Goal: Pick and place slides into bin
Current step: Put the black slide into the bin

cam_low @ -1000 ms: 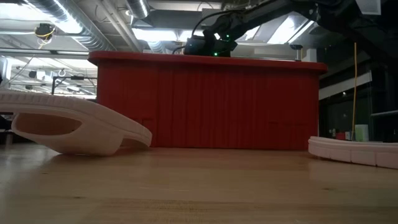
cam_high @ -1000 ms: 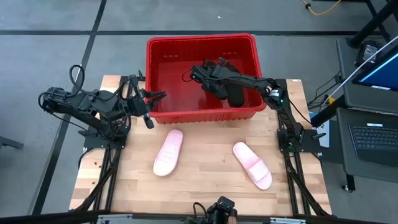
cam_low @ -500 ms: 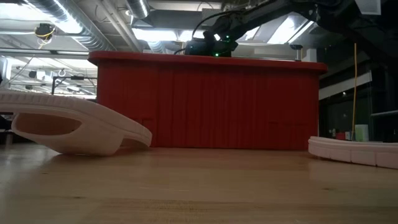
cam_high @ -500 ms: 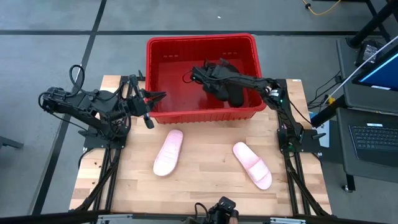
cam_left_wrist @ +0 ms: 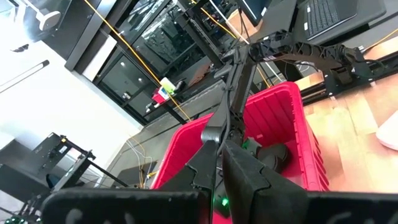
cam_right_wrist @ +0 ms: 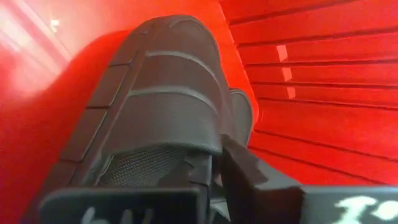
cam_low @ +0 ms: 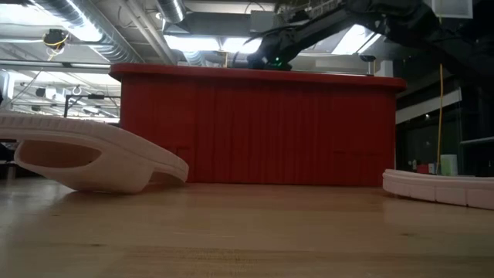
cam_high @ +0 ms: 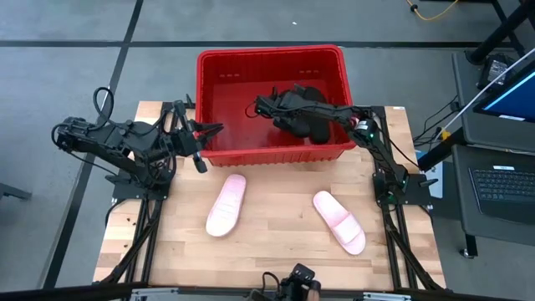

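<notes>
Reaching over the red bin (cam_high: 270, 60) from the table's right side, the right arm is holding its right gripper (cam_high: 276, 107) down inside the bin, near the middle. Its fingers (cam_right_wrist: 249, 171) are pinching the wide ribbed strap of a black slide (cam_right_wrist: 158, 106), which is hanging just above the bin's red floor. A second black slide (cam_high: 317, 127) is lying in the bin beside it, toward the right wall.

Waiting at the table's left edge, the left gripper (cam_high: 211, 130) is pointing toward the bin's left front corner, its fingers pressed together with nothing between them.

Lying on the wooden table (cam_high: 276, 251) in front of the bin are two pale pink slides: the left pink slide (cam_high: 226, 206) is sitting near the centre, and the right pink slide (cam_high: 339, 221) is resting at an angle, well apart from it.
</notes>
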